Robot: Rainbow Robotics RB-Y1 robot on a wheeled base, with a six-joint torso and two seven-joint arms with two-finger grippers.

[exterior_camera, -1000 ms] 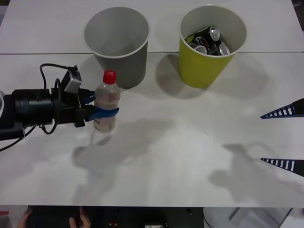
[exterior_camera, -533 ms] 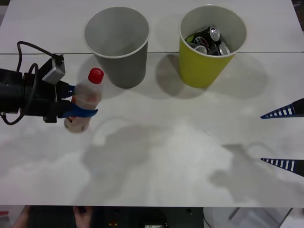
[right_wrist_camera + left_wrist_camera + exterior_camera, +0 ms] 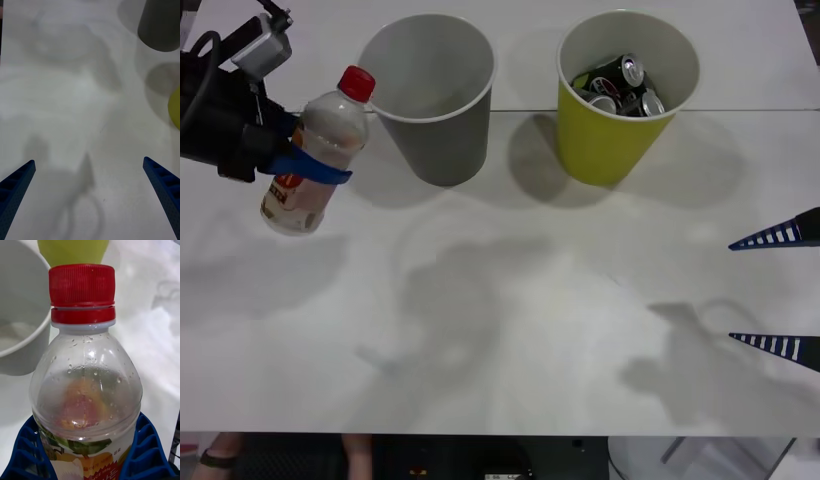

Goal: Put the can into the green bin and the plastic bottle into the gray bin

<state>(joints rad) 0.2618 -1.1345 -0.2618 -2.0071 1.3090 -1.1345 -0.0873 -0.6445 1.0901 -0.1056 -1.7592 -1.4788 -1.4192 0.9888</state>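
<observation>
Nearest, at 3 o'clock, the right gripper (image 3: 780, 292) idles with fingers apart, while at 10 o'clock the left gripper (image 3: 298, 152) clamps the tilted plastic bottle (image 3: 312, 154) aloft beside the gray bin (image 3: 427, 95), where clipping its rim could topple it.

White bench (image 3: 510, 330). Left hand (image 3: 305, 168), blue ribbed fingers clamped around small clear plastic bottle (image 3: 315, 145), red screw cap, tilted, lifted beside the large gray cup-shaped bin (image 3: 430, 110). Large yellow-green cup-shaped bin (image 3: 610, 140), holding cans (image 3: 620, 85). Right hand (image 3: 778, 290), fingers spread, at right edge.
</observation>
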